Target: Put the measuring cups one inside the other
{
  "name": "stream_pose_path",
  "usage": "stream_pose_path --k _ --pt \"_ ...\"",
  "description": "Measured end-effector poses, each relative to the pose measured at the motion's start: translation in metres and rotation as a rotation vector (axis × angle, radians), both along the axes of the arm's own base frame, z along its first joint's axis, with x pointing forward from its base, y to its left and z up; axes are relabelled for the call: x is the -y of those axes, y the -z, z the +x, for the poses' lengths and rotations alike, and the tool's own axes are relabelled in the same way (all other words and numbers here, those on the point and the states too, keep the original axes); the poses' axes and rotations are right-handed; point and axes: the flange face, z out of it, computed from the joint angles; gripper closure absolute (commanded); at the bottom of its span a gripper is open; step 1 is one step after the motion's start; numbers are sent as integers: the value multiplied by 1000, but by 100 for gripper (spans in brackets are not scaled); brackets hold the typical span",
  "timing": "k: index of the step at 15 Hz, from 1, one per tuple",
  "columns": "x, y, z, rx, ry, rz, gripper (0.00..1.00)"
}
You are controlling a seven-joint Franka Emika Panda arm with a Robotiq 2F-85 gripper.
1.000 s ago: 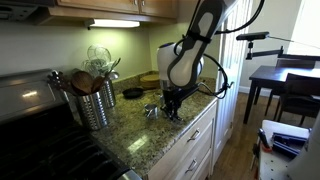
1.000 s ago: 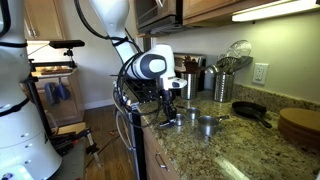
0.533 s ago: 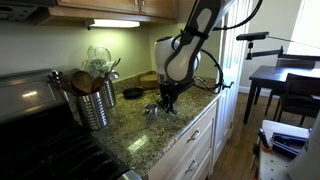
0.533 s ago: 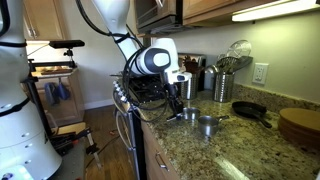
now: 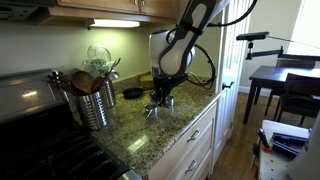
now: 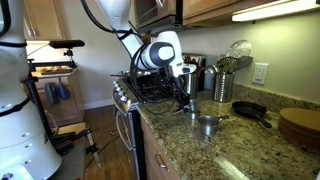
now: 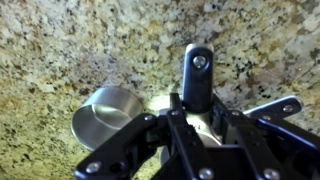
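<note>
My gripper (image 7: 197,118) is shut on the flat handle (image 7: 197,70) of a shiny silver measuring cup, whose bowl glints between the fingers. A second silver measuring cup (image 7: 105,110) stands on the granite just to its left, and another flat handle (image 7: 276,106) sticks out at the right. In both exterior views the gripper (image 5: 160,99) (image 6: 184,102) points down over the cups (image 5: 150,110) (image 6: 206,124) near the counter's front edge. Whether the held cup is off the counter I cannot tell.
A tall ribbed steel canister of wooden utensils (image 5: 95,103) (image 6: 222,86) stands at the back by the stove (image 5: 40,150). A small dark round dish (image 5: 132,93) (image 6: 248,109) and a wooden board (image 6: 300,124) lie further along. The counter edge (image 5: 190,120) runs close by.
The gripper and arm have risen a little and shifted towards the back of the counter, away from the front edge. The cup on the counter has stayed put.
</note>
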Motion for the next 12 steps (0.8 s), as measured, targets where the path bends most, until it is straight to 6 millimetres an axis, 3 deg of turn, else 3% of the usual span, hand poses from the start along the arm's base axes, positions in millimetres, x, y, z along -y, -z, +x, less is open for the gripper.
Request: stream_pose_path --k 6,12 --pt "0 -10 21 28 -43 -11 87" --pt "-6 9 38 5 -95 -8 87"
